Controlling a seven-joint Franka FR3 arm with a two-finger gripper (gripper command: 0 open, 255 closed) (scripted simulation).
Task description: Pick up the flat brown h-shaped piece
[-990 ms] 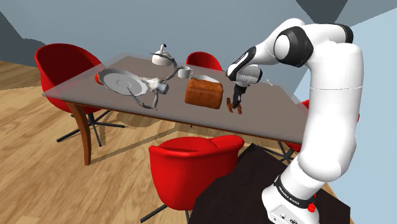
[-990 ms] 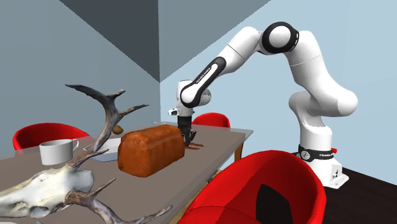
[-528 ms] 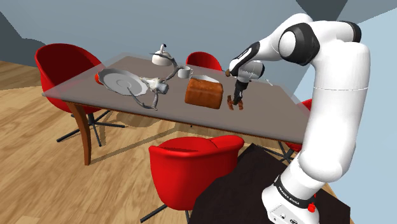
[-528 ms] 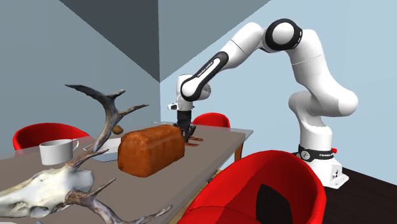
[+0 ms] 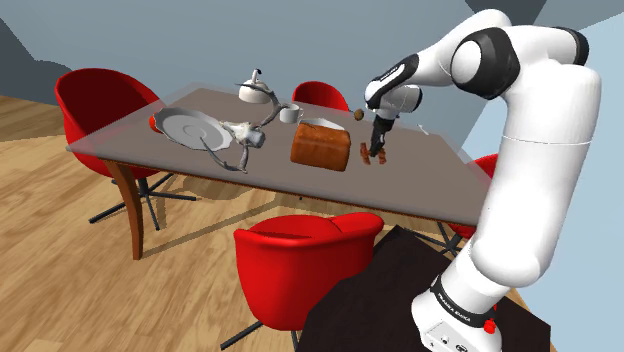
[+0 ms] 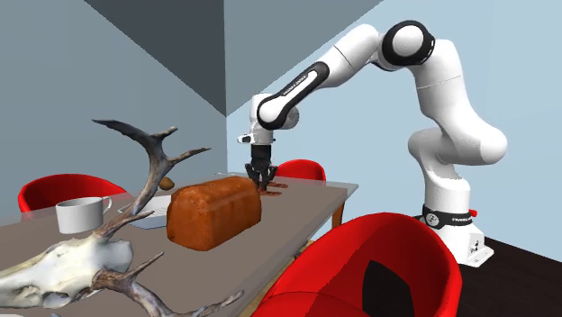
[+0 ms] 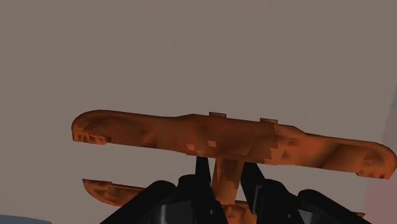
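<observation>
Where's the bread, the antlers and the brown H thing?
bread loaf (image 5: 320, 150): shoulder view, its long side.
antlered skull (image 6: 63, 266): second exterior view, the skull bone.
brown H-shaped piece (image 7: 222, 137): wrist view, the fully visible bar.

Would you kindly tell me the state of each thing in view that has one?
Gripper, shut on the H-shaped piece.
H-shaped piece, clasped by its crossbar, apparently off the table.
Loaf, lying on the table, untouched.
Mug, upright.
Kettle, upright.
</observation>
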